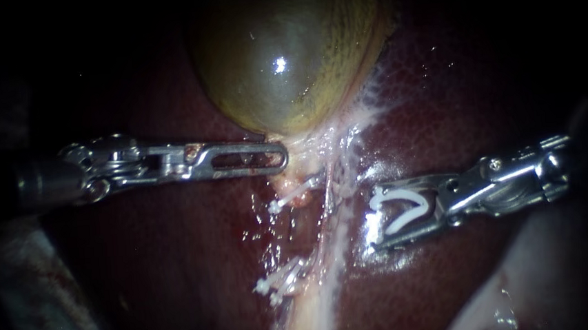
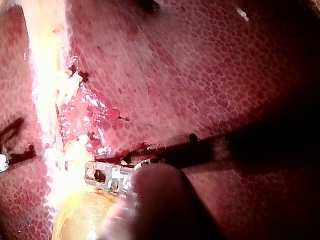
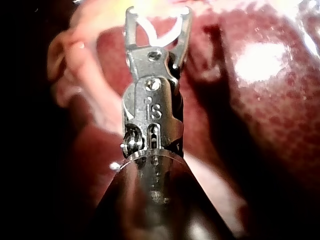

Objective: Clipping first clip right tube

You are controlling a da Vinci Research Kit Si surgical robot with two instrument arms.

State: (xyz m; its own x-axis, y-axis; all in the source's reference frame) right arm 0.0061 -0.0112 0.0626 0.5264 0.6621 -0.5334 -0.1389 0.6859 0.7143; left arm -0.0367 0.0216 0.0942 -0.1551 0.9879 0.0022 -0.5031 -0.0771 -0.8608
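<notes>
Step in hand: the approach for the first clip on the right tube; I see no clip on that tube yet.
Right tool: it comes in from the right over the liver. Its jaws are spread and grasp a loaded clip, a white V whose mouth faces the tubes. My right wrist view shows the clip seated between both jaws.
Right tube: the pale strand running down from the neck of the gallbladder. It is near the mouth of the loaded clip but apart from it.
Left tool: it lies level, with its tip at the gallbladder neck. I cannot tell whether it is clenched on tissue there or merely resting.
Next move: I judge it calls for advancing until the tube lies fully between the clip's two legs, one leg on each side, and only then closing.
Open room: bare, wet liver lies between the loaded clip and the tube, and nothing stands in that path. The left tool is well above it.
Edges: an upper clip and a lower clip sit just past the right tube, so overshooting could snag them. The lower jaw rides close to the liver surface.
</notes>
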